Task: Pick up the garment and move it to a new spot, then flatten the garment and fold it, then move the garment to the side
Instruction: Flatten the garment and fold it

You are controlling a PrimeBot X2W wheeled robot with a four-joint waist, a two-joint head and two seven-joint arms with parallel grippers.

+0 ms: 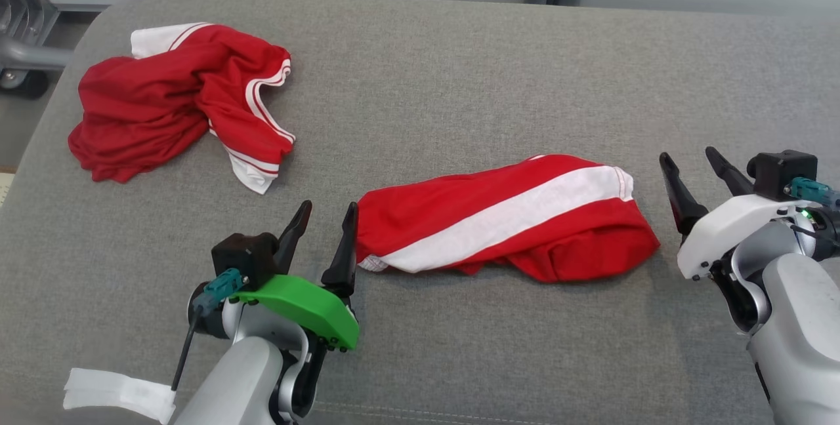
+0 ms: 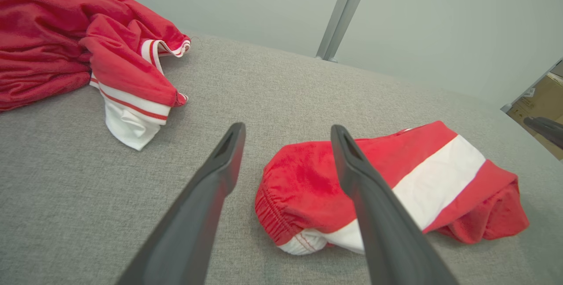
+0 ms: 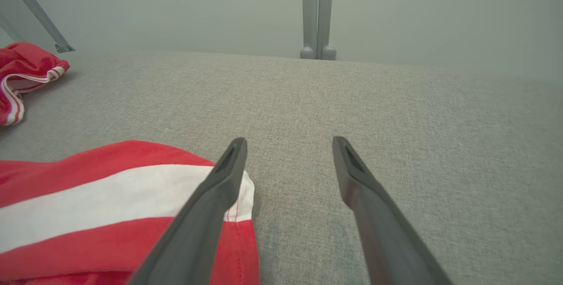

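At the near left of the grey padded surface (image 1: 459, 71), the left claw (image 1: 330, 205) has its two dark fingers spread apart and holds nothing. Its inner finger stands just beside the left, elastic end of the striped garment (image 1: 505, 222); whether they touch cannot be told. In the left wrist view, that claw (image 2: 286, 127) points over this same end of the striped garment (image 2: 303, 184).

Red with one broad white band, the garment lies folded in a long bundle near the front middle. Just past its right end, with a strip of bare fabric between, the right claw (image 1: 688, 153) is also spread and empty.

Behind and to the right, the surface lies bare up to its rounded far edge. Well apart, near the far left corner, lies a crumpled red garment (image 1: 170, 97) with white trim. A white strip (image 1: 118, 393) sits at the near left edge.
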